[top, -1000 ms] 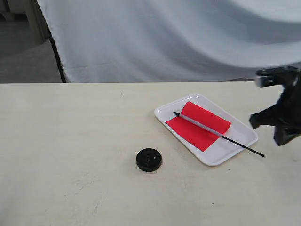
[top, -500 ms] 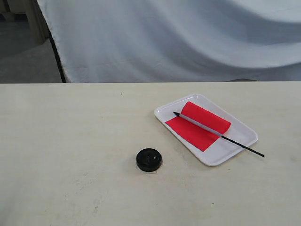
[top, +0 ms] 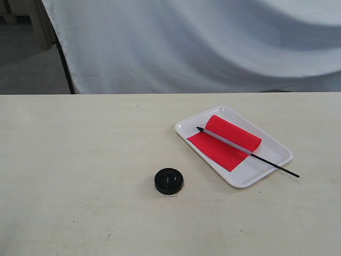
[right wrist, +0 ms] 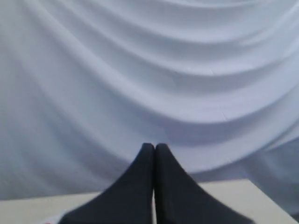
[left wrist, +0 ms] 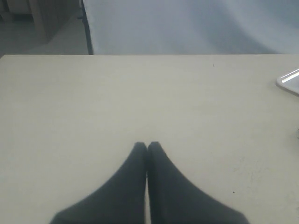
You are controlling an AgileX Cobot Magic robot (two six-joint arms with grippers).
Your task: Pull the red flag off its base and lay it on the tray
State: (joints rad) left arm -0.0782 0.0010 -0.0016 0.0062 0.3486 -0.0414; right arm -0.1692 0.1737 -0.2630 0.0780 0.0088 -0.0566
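red flag (top: 226, 141) flat on tray (top: 241, 176), base (top: 169, 181) bare. my left gripper (left wrist: 147, 145), right gripper (right wrist: 154, 147) both pinched closed, empty. looks done imo, just steer clear of its overhanging end.

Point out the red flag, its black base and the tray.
red cloth flag (top: 221, 150), exterior view, middle of cloth.
round black plastic base (top: 169, 181), exterior view, top face.
white rectangular plastic tray (top: 272, 145), exterior view, bare floor.

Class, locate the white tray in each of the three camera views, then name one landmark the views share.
Exterior view: the tray lies right of centre on the table.
Left wrist view: only one corner of the tray shows, cut off by the picture's edge.
Right wrist view: not visible.
Shared landmark: the white draped cloth behind the table.
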